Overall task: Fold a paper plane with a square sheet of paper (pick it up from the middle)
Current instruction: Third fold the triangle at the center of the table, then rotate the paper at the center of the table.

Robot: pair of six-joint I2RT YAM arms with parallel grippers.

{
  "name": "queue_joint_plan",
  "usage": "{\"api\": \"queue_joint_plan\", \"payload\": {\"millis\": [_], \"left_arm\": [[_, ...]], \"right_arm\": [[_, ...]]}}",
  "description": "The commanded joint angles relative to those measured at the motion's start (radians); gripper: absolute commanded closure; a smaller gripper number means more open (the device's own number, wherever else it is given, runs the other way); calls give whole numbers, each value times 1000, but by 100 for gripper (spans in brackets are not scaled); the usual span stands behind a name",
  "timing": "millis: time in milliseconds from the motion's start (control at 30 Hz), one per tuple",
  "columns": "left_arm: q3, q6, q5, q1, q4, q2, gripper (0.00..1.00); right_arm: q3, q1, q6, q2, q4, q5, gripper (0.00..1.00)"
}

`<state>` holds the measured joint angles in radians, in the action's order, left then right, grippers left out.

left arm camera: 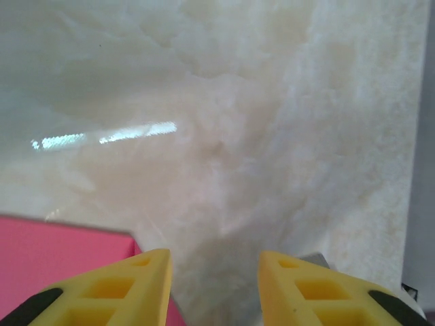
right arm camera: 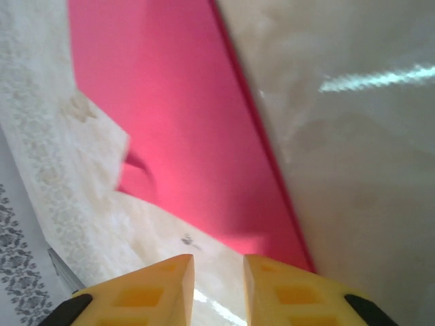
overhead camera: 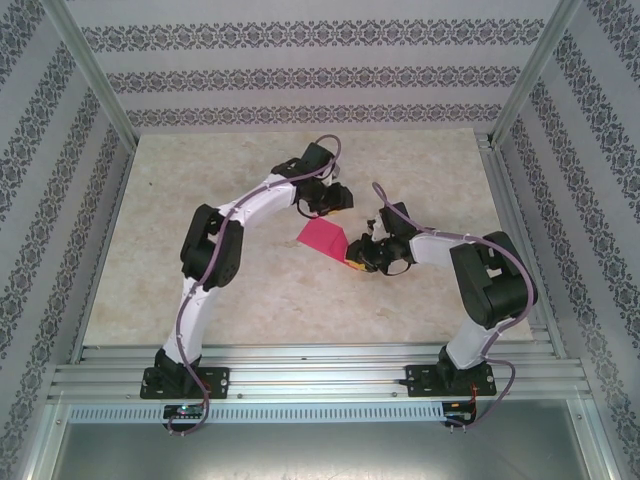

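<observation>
left gripper and right gripper both parted and empty, so the unpinned pink sheet might slide when nudged

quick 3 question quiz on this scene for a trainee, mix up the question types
1. True or false: the pink paper lies on the table between the two arms.
2. In the left wrist view, what is between the fingers of the left gripper? A) the pink paper B) nothing, just bare table C) a pen
3. What colour are the fingertips of the right gripper?

Key: 1 true; 2 B; 3 yellow.
</observation>
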<state>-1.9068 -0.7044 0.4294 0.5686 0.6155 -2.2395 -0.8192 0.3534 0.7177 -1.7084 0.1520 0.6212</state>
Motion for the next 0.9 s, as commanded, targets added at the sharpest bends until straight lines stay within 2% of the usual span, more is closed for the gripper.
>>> {"api": "queue_joint_plan", "payload": {"millis": [0,67,200,300,500,667,867], "left_arm": [[83,31,-59,-14,-43,140,60],[171,26,-67,-20,-82,197,60],[329,8,-96,-37,-155,295,61],[426,-7,-95,-40,-220,352,61],[591,-20,-143,-41,-292,454,64],[681,-36,-160,-40,-322,496,65],[712,-43,-168,-41,-335,508,64]], "right_arm": [[-49,9,9,87,16,0,70],[-73,6,-1,118,48,3,68],[-95,-16,-40,143,125,-90,64],[-145,-20,-84,85,196,-124,65],[-173,-8,-77,-30,145,-120,63],[-192,8,-96,-97,161,-152,63],[-140,34,-70,-98,105,-98,62]]}}
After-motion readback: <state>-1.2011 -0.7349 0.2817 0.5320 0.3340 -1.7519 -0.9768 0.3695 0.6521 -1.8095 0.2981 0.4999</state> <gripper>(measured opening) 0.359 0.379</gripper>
